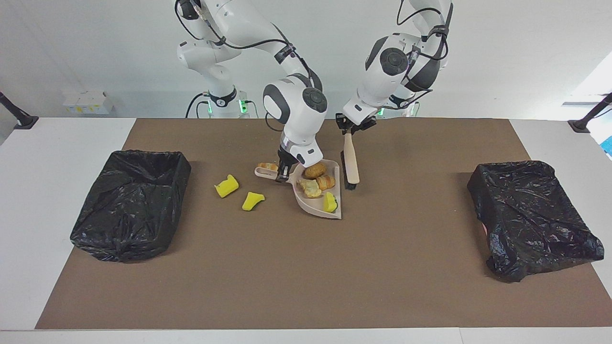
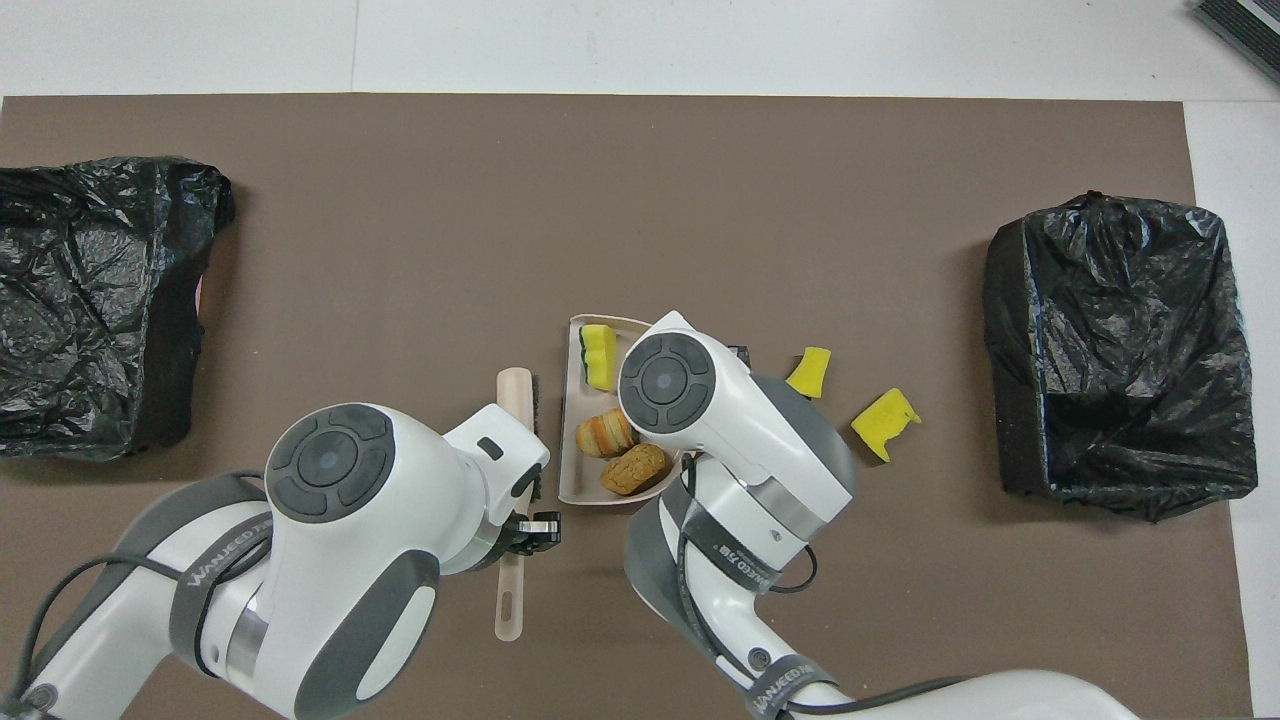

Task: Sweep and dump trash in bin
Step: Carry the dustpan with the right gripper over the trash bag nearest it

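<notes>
My right gripper is shut on the handle of the beige dustpan, which rests tilted on the mat. Trash lies in the pan: a brown bun, a croissant piece, a pale piece and a yellow-green sponge. Another bread piece lies by the pan's handle. Two yellow sponge chunks lie on the mat toward the right arm's end. My left gripper is shut on the beige brush, which hangs beside the pan's open edge.
A black-bagged bin stands at the right arm's end of the brown mat, another at the left arm's end. From overhead, the arms cover part of the dustpan and the brush.
</notes>
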`<action>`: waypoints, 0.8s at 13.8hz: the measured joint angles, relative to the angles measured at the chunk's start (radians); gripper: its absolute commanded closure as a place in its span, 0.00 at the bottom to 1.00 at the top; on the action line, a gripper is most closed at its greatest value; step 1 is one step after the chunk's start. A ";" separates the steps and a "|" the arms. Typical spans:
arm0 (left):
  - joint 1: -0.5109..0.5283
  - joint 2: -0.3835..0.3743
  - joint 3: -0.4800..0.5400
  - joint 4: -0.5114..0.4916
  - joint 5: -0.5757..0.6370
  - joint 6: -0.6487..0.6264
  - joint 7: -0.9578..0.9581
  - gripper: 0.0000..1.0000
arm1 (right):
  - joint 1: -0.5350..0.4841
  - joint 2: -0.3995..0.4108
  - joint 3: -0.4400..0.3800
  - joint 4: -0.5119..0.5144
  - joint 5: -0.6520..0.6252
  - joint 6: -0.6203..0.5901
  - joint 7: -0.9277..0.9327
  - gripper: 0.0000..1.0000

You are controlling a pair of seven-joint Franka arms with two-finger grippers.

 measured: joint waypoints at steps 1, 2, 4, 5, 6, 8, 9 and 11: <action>-0.001 -0.012 -0.006 -0.013 0.028 -0.005 -0.030 1.00 | -0.011 -0.005 0.000 0.006 0.032 0.001 -0.018 1.00; -0.002 -0.030 -0.019 -0.034 0.042 -0.006 -0.047 1.00 | -0.023 -0.011 0.000 0.014 0.059 0.001 -0.043 1.00; -0.005 -0.078 -0.061 -0.095 0.046 -0.006 -0.090 1.00 | -0.054 -0.028 0.000 0.028 0.082 0.000 -0.095 1.00; -0.008 -0.100 -0.085 -0.124 0.047 -0.006 -0.123 1.00 | -0.073 -0.040 0.000 0.030 0.086 0.000 -0.122 1.00; -0.010 -0.119 -0.112 -0.150 0.048 -0.005 -0.156 1.00 | -0.095 -0.053 0.000 0.031 0.092 -0.002 -0.159 1.00; -0.013 -0.156 -0.180 -0.209 0.049 0.027 -0.219 1.00 | -0.152 -0.079 -0.002 0.035 0.121 -0.009 -0.261 1.00; -0.021 -0.169 -0.211 -0.243 0.049 0.057 -0.246 1.00 | -0.183 -0.089 -0.002 0.039 0.126 -0.016 -0.313 1.00; -0.076 -0.183 -0.235 -0.305 0.049 0.106 -0.293 1.00 | -0.244 -0.098 -0.004 0.065 0.129 -0.050 -0.417 1.00</action>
